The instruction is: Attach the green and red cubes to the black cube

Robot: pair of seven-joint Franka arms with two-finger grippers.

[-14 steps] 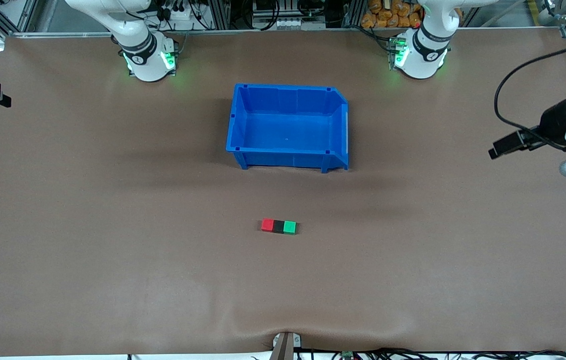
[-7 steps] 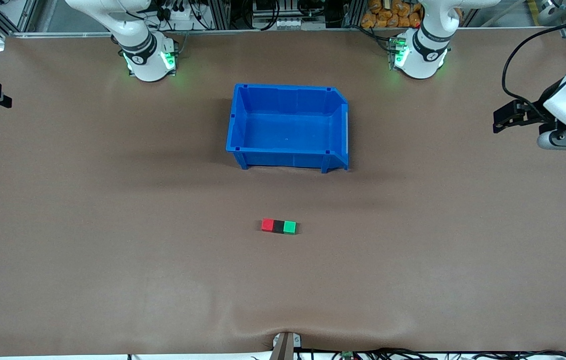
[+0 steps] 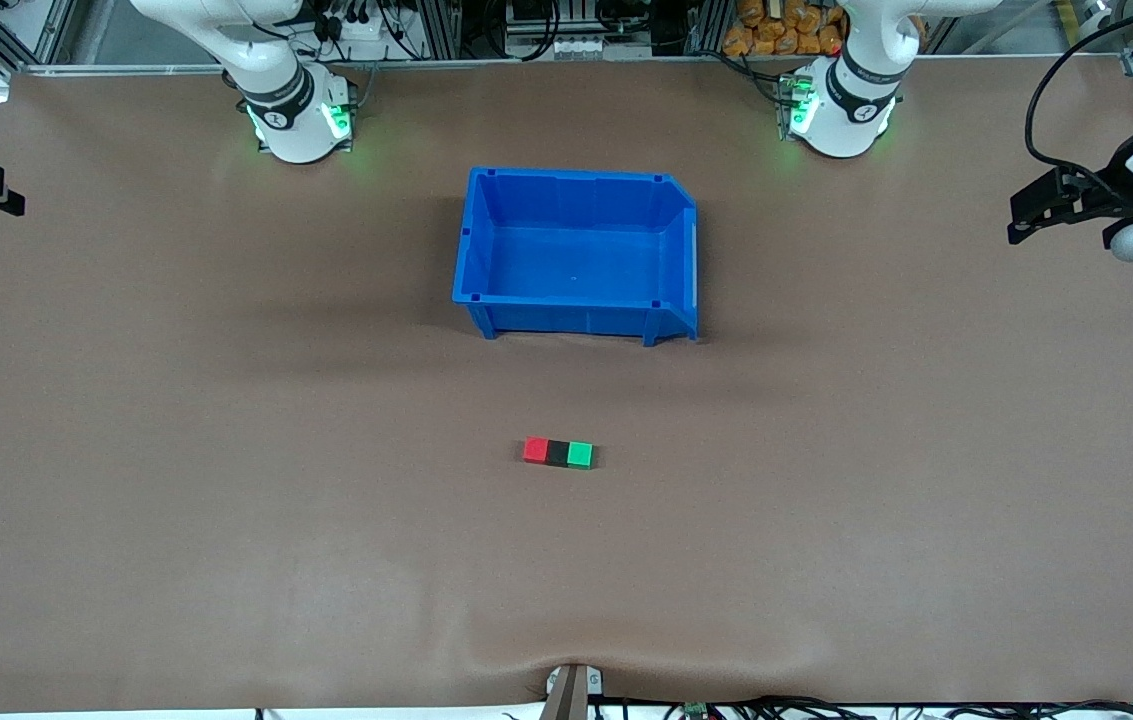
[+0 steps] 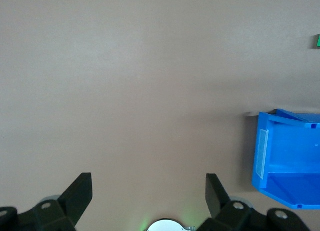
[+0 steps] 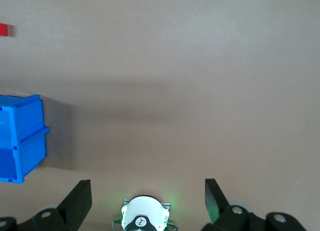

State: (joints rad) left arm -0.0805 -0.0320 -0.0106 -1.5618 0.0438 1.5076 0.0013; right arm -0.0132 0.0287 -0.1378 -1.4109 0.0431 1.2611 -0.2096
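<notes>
Looking across the table, you see its brown cover bare apart from two things. Biggest is the blue bin, sitting midway between the two arm bases with nothing in it; the task never calls for it, so you can judge it as only standing by.

Nearer to the front camera than the bin lies the row of cubes: the red cube at the end toward the right arm, the black cube in the middle, and the green cube at the end toward the left arm. Each coloured cube touches the black one face to face with no gap showing, so you would judge the joining done. Whether they truly hold together you cannot tell from above.

Your left gripper hangs high over the left arm's end of the table, well apart from the cubes, with its fingers spread wide and nothing between them. Its wrist view catches the bin and only a sliver of green at the frame's edge.

Your right gripper is over the right arm's end, fingers spread and empty too; its wrist view shows the arm's own base, a corner of the bin and a bit of red.

Both sit out at the table ends, which reads as leaving the cubes undisturbed.
</notes>
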